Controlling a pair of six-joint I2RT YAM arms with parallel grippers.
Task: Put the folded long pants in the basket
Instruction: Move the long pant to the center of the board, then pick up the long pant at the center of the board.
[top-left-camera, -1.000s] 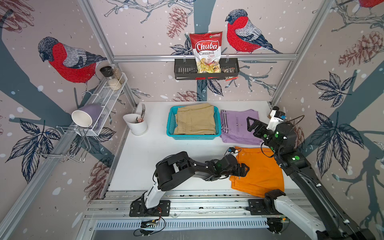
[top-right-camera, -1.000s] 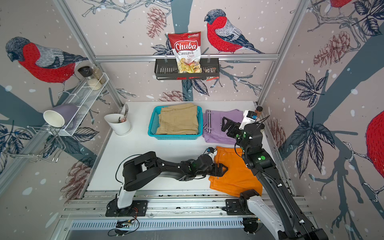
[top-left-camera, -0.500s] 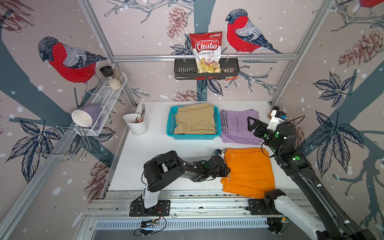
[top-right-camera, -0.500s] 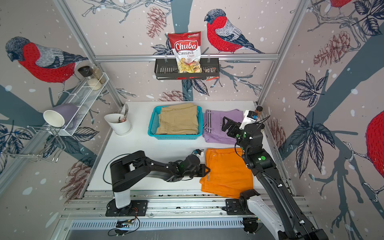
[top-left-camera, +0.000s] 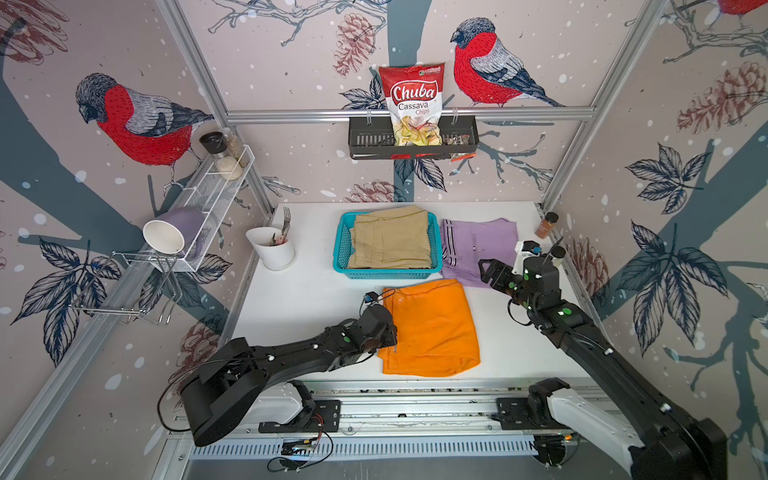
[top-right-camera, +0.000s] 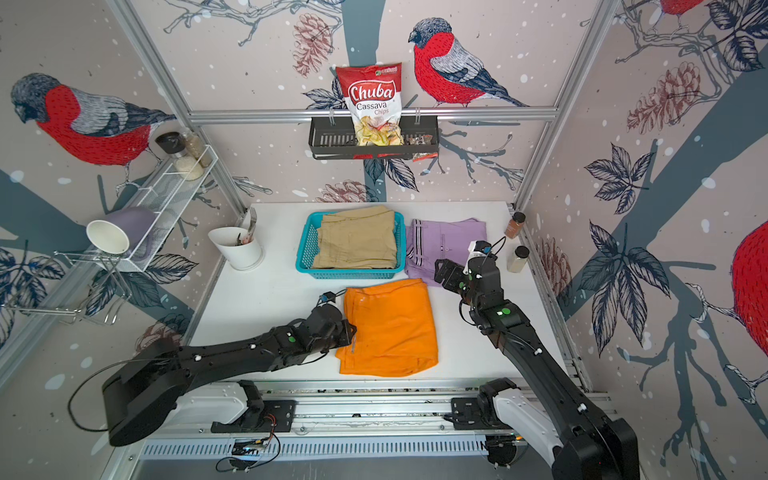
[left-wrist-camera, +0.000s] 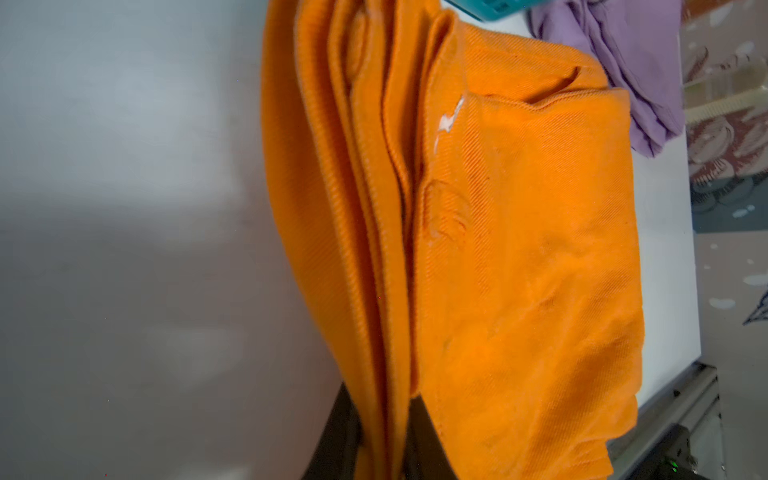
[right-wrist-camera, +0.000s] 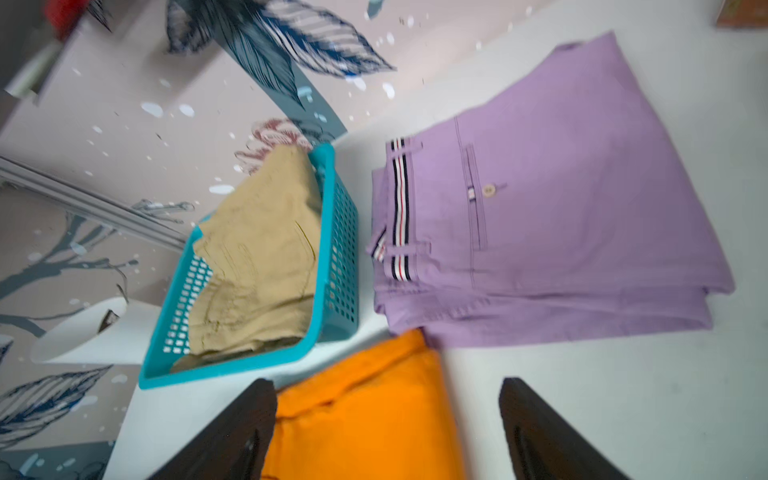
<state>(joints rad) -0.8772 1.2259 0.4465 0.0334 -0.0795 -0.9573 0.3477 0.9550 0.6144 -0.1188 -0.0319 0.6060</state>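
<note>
The orange folded long pants (top-left-camera: 432, 328) (top-right-camera: 390, 328) lie at the front middle of the white table. My left gripper (top-left-camera: 392, 338) (left-wrist-camera: 384, 449) is shut on their left edge, pinching the stacked folds. Tan pants (top-left-camera: 390, 241) fill the turquoise basket (top-left-camera: 388, 273) (right-wrist-camera: 340, 257) behind them. Lilac pants (top-left-camera: 478, 245) (right-wrist-camera: 561, 216) with striped trim lie flat to the basket's right. My right gripper (top-left-camera: 488, 272) (right-wrist-camera: 388, 428) hovers open over the lilac pants' near edge, beside the orange pants' far right corner, with nothing between its fingers.
A white cup (top-left-camera: 272, 251) of cutlery stands left of the basket. Two spice jars (top-right-camera: 515, 224) (top-right-camera: 518, 258) stand along the right wall. A black rack (top-left-camera: 411, 141) with a chips bag hangs on the back wall. A white wire shelf (top-left-camera: 212, 195) runs along the left wall.
My left gripper shut on the orange pants' edge and dragged them left across the table. The right arm moved lower, and its jaws narrowed slightly.
</note>
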